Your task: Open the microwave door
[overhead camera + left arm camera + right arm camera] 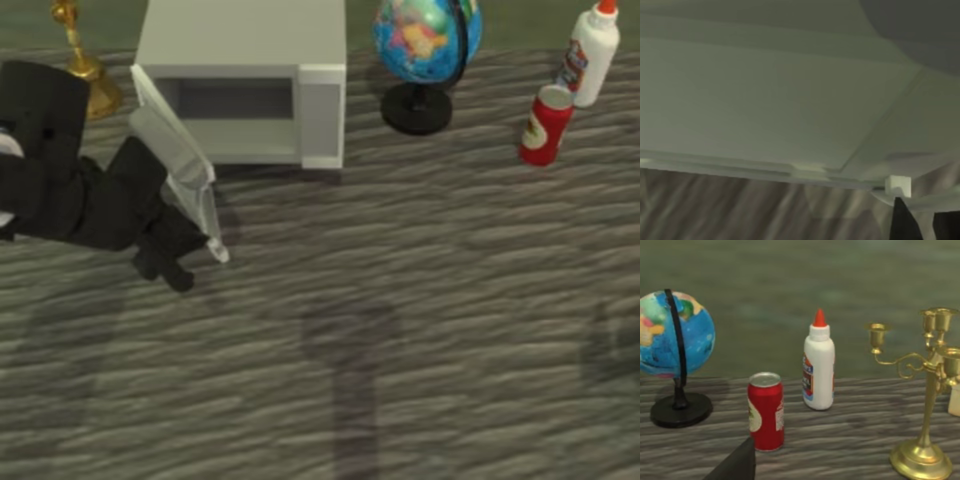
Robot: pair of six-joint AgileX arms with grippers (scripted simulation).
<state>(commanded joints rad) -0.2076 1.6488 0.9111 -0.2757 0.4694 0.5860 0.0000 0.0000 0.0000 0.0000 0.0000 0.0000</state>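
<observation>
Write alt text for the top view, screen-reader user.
An off-white microwave sits at the table's far left with its door swung wide open, the left gripper at the door's free edge. A gold candlestick stands left of the microwave; a globe, red can and glue bottle stand to its right. The right arm is out of view.

Dim even light, soft shadows on the table (420, 300), slight blur throughout

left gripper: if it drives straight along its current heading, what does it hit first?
Most likely the microwave door. The left gripper sits at the swung-out door's free edge, and the panel fills the left wrist view. Exact contact depth is unclear. The right arm is outside the top view.
</observation>
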